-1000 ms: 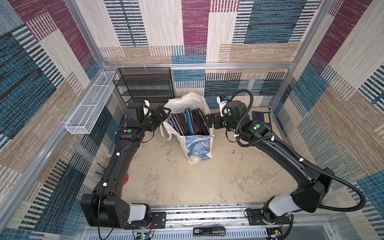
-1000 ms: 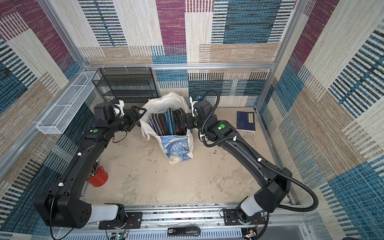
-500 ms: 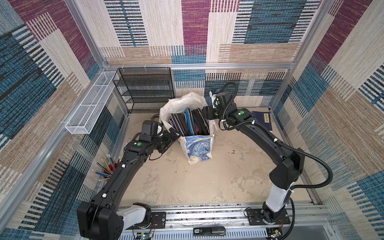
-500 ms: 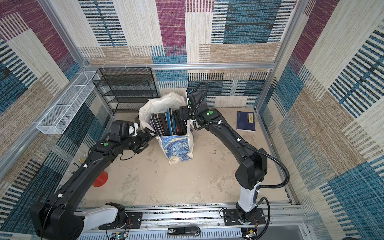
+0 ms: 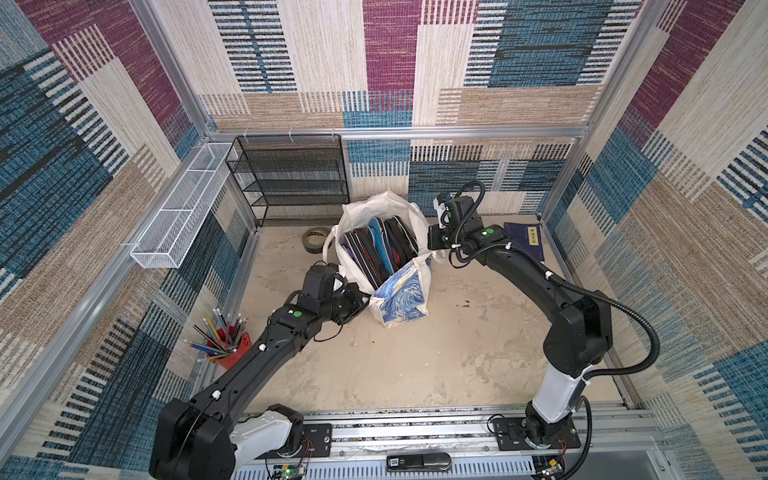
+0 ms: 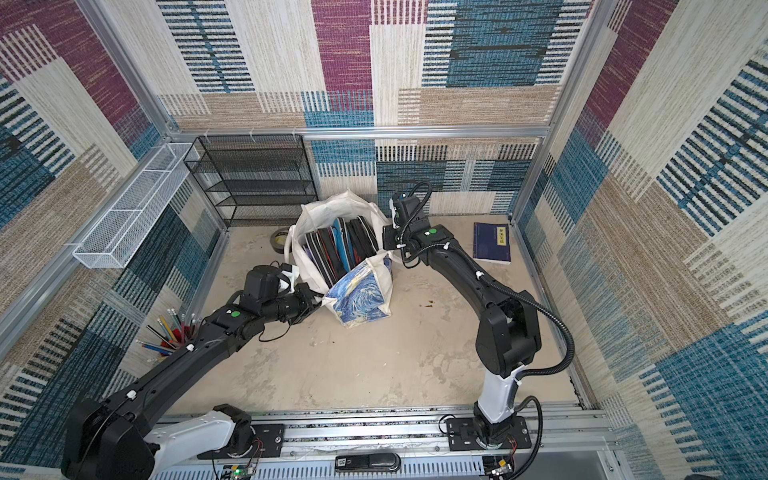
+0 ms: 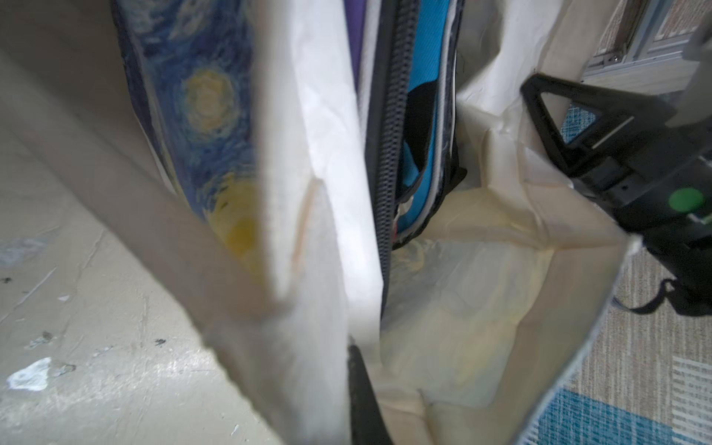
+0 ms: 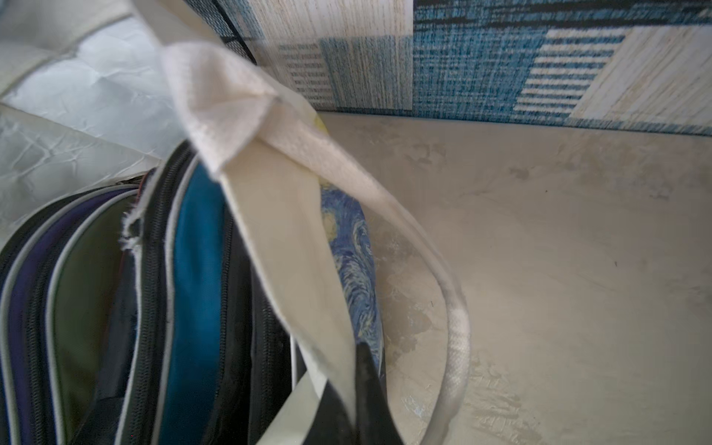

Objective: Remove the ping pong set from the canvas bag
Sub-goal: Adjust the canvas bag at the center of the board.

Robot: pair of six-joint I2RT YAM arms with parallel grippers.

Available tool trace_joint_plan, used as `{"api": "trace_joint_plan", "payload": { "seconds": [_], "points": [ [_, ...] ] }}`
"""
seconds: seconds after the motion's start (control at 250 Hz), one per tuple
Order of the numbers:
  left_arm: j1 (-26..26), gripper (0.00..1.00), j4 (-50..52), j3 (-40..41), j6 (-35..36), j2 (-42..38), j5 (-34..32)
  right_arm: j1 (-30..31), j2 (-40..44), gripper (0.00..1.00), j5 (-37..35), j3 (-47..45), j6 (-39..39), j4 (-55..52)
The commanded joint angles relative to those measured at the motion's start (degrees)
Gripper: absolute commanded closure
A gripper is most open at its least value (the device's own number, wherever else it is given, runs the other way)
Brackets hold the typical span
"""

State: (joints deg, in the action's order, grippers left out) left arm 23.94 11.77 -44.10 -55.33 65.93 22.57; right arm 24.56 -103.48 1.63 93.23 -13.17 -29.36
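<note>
Ping pong set (image 5: 379, 246) sitting inside canvas bag (image 5: 402, 293), nothing removed yet; left hand (image 5: 365, 300), right hand (image 5: 428, 248) both pinching its rim.

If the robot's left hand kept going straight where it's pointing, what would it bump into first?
The canvas bag: the left hand is shut on its cream edge. Pushed further, it would probably meet the blue zipped case inside, though depth is hard to judge.

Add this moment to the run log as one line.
left gripper: shut on canvas bag rim | right gripper: shut on opposite rim | zippered cases: upright inside bag, none out
</note>
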Motion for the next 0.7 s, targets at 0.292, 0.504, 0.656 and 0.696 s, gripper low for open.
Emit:
{"api": "trace_joint_plan", "payload": {
  "seconds": [0.292,0.504,0.656,0.696],
  "points": [
    [0.1,1.0,4.4,3.6,2.7,-0.2,-7.7,-0.1,5.4,0.46,0.1,-2.3,2.4,7.6],
    [0.1,1.0,4.1,1.1,3.6,0.2,-8.4,6.2,11.2,0.02,-0.9,-1.8,8.2,9.0],
    [0.1,1.0,3.6,0.4,3.8,0.4,-8.5,10.2,8.6,0.01,3.3,4.0,10.3,6.7],
    [0.1,1.0,3.2,0.3,4.0,0.4,-8.5,11.2,7.0,0.01,3.5,5.7,10.7,5.6]
  ]
}}
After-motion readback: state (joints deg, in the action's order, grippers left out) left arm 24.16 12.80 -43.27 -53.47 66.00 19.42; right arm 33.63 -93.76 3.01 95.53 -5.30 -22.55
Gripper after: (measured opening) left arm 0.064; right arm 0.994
